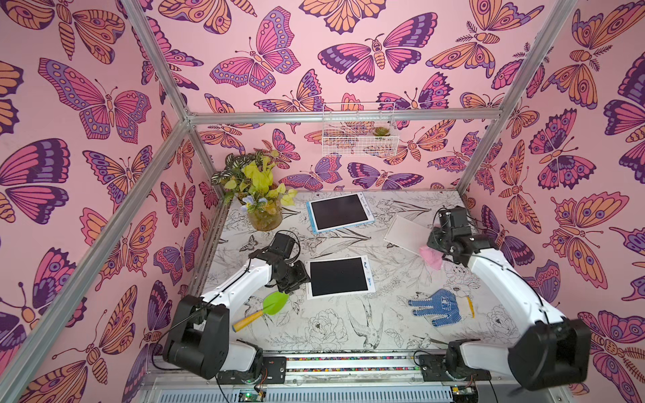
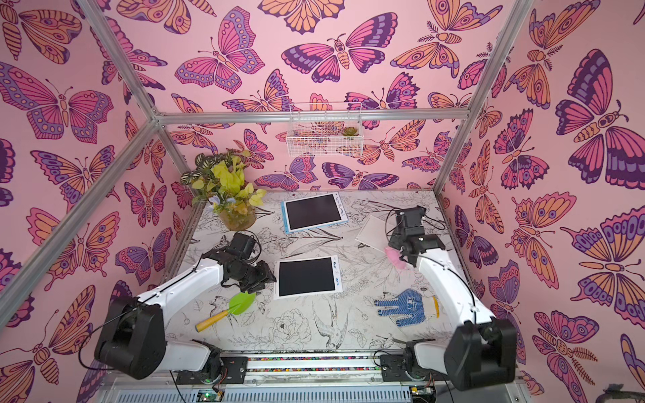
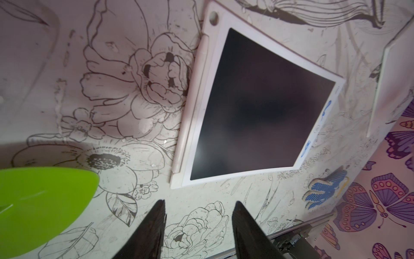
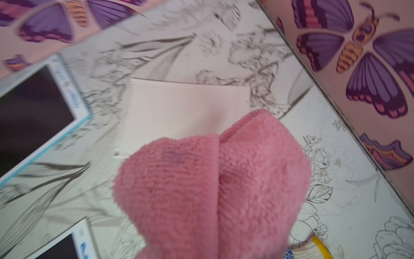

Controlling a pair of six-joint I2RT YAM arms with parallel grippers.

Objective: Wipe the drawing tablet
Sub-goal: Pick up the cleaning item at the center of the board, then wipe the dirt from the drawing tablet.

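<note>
Drawing tablet (image 1: 340, 277): it lies flat, screen up, in the middle of the counter (image 1: 349, 331). Nothing rests on its dark screen, so a cloth can reach all of it.
Left fingers (image 3: 154, 228): spread with nothing between them, low beside the tablet's left edge. I judge you have them there to steady the frame so it cannot slide under a wipe.
Pink cloth (image 4: 212, 183): bunched into a thick wad and held clear of the counter near the right wall, well apart from the tablet. Folded like this, it should give you a soft, full face to rub with.
Right fingers (image 1: 434, 244): mostly buried in the cloth, pressed together and pinching it.
Step in hand: the cloth is secured and the wipe is not yet begun.
Blue-framed tablet (image 1: 340, 211): at the back, probably not your target.
White panel (image 1: 406, 233): near the cloth.
Green trowel (image 1: 275, 303): just beside the left fingers, so mind it.
Blue glove (image 1: 440, 307): front right, near your likely path across.
</note>
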